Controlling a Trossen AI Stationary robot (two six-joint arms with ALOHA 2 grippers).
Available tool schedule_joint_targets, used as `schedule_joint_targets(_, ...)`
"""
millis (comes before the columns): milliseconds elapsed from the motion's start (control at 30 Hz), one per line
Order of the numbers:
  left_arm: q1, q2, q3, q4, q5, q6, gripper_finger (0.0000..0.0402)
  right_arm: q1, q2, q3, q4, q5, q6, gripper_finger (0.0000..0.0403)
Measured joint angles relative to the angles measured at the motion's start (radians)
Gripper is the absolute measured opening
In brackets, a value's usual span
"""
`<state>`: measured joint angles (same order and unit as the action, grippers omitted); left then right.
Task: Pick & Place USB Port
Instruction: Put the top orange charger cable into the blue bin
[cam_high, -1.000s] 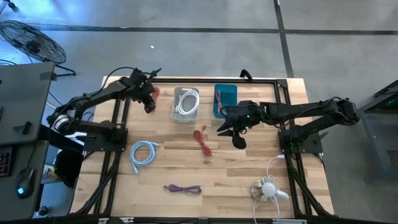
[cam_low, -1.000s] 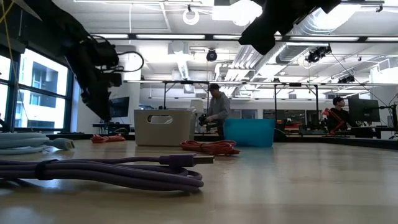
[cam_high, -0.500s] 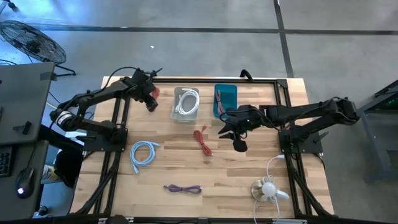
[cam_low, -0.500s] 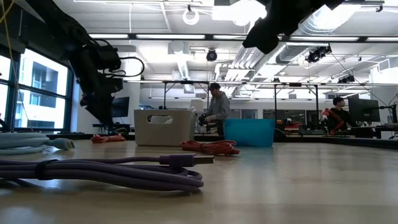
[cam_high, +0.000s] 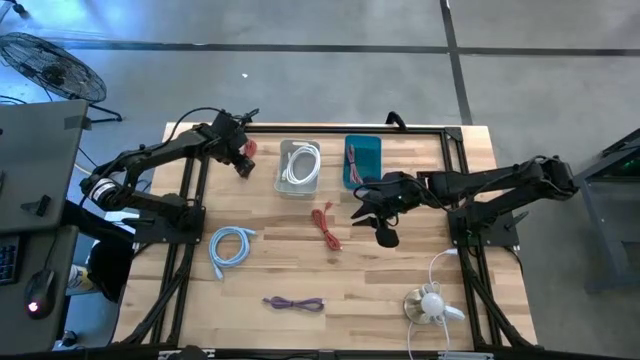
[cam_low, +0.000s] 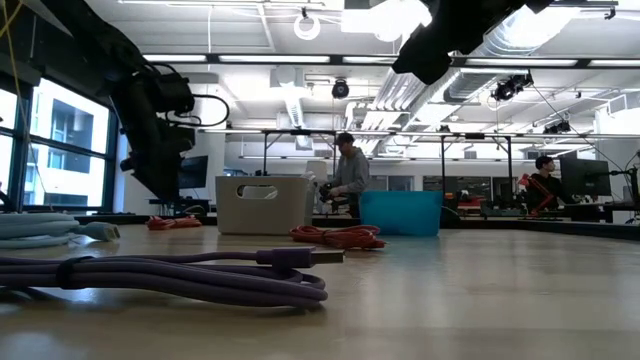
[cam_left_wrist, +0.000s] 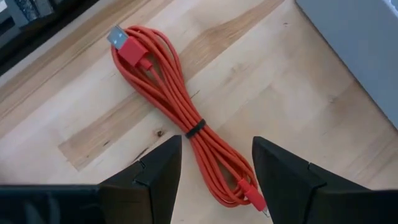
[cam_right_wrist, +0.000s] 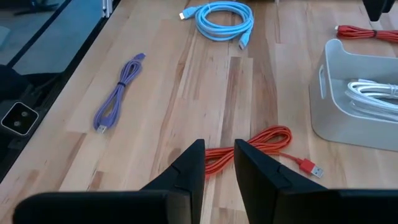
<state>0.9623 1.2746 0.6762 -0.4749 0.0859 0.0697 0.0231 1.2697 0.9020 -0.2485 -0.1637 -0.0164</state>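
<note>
We see the left gripper (cam_high: 242, 158) poised above the far left part of the table (cam_high: 400, 290), and its 2 fingers (cam_left_wrist: 155, 174) stand apart, released, with nothing between them. Directly beneath that gap lies a bundled red USB cable (cam_left_wrist: 180, 118), bound at its middle by a dark tie, its flat plug pointing away from the fingers; in the overhead view only a sliver of it (cam_high: 250, 149) shows just beside the gripper, at the table's far edge. The grey bin (cam_high: 300, 167) sits just beyond this gripper toward the table's middle, and it holds 1 coiled white cable (cam_high: 300, 163). The right gripper (cam_high: 366, 207) hangs over the middle of the table with its 2 fingers (cam_right_wrist: 186, 168) slightly apart, gripping nothing. A second red cable (cam_high: 325, 224) lies loose on the wood just past those fingertips, seen from the wrist as a flattened loop (cam_right_wrist: 261, 146) ending in a red plug. The blue bin (cam_high: 362, 160) stands close behind the right gripper, toward the far edge, next to the grey bin. Farther out from the right gripper, toward the left arm's side, we find a light blue coiled cable (cam_high: 230, 246), and nearer the front edge a purple cable (cam_high: 293, 303). A white cable with a round white object (cam_high: 430, 303) rests at the near right corner, well apart from both grippers.
</note>
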Motion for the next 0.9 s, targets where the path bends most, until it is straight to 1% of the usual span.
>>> schedule_joint_targets(400,0.000,0.139,0.000,0.029,-0.011,-0.026,0.0193,0.013,0.000,0.000,-0.002,0.001,0.011,0.0078)
schedule_joint_targets(600,-0.008,0.162,0.012,0.032,-0.021,-0.038,0.0193,0.013,0.000,0.000,-0.004,0.002,0.010,0.0078)
schedule_joint_targets(667,-0.008,0.162,0.013,0.038,-0.024,-0.033,0.0187,0.013,0.000,0.000,-0.004,0.005,0.010,0.0078)
schedule_joint_targets(733,-0.008,0.162,0.013,0.030,-0.021,-0.024,0.0163,0.013,0.000,0.000,-0.005,0.005,0.010,0.0078)
schedule_joint_targets(767,-0.008,0.162,0.013,0.028,-0.019,-0.019,0.0142,0.013,0.000,0.000,-0.005,0.006,0.011,0.0078)
schedule_joint_targets(800,-0.008,0.162,0.013,0.026,-0.018,-0.010,0.0116,0.013,0.000,0.000,-0.005,0.009,0.012,0.0078)
schedule_joint_targets(867,-0.007,0.161,0.014,0.016,-0.016,0.022,0.0045,0.013,0.000,0.000,-0.006,0.009,0.015,0.0078)
schedule_joint_targets(900,-0.007,0.161,0.014,0.007,-0.016,0.038,0.0024,0.014,0.000,0.000,-0.008,0.009,0.015,0.0078)
